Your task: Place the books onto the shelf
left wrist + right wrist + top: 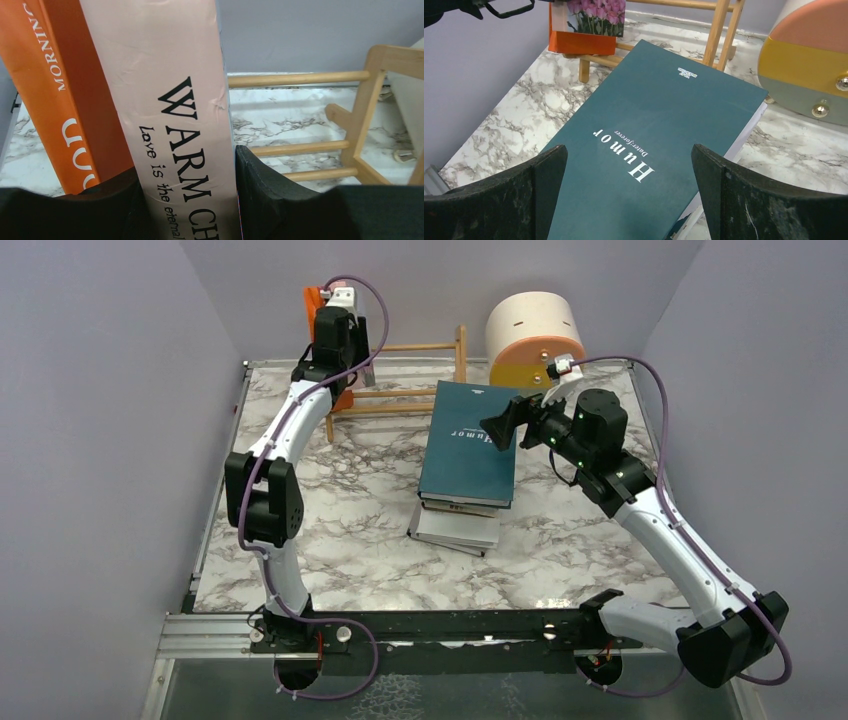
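while left gripper (186, 165) pinches pink book (165, 75), right gripper (628, 150) gapes wide.

At the shelf's (425, 346) left end stands one book (55, 100), a second book (170, 100) just right of it; the stack of books (468, 445) lies before the shelf's right half, drawer unit (535, 335) off its right end.

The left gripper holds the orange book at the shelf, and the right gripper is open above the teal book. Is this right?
No: the left gripper holds the pink book; the orange book stands beside it, as the left wrist view shows. The rest is right.
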Tool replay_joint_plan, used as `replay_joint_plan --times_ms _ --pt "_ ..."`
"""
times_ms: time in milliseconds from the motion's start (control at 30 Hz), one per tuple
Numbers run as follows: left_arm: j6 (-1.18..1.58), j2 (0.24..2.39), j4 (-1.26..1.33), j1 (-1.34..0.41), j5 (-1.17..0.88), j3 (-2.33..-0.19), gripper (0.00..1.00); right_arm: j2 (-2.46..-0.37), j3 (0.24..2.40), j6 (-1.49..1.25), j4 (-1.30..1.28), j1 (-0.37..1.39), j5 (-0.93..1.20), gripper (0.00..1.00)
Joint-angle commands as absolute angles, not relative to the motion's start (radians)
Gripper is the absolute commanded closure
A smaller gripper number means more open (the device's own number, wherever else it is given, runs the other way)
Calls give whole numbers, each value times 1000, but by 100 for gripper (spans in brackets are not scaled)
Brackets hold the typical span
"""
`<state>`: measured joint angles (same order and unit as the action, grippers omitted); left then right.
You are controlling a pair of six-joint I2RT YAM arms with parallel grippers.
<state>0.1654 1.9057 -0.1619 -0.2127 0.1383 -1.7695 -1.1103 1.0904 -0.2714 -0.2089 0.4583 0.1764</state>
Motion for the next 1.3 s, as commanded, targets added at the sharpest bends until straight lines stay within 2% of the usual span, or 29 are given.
replay_joint_plan --times_ms 0,1267 --pt "120 1926 -117 -210 221 -1768 100 -1118 1078 -264 -183 462 188 7" --pt "61 2048 -99 -210 238 -1761 100 -1131 1077 -253 -187 462 195 7"
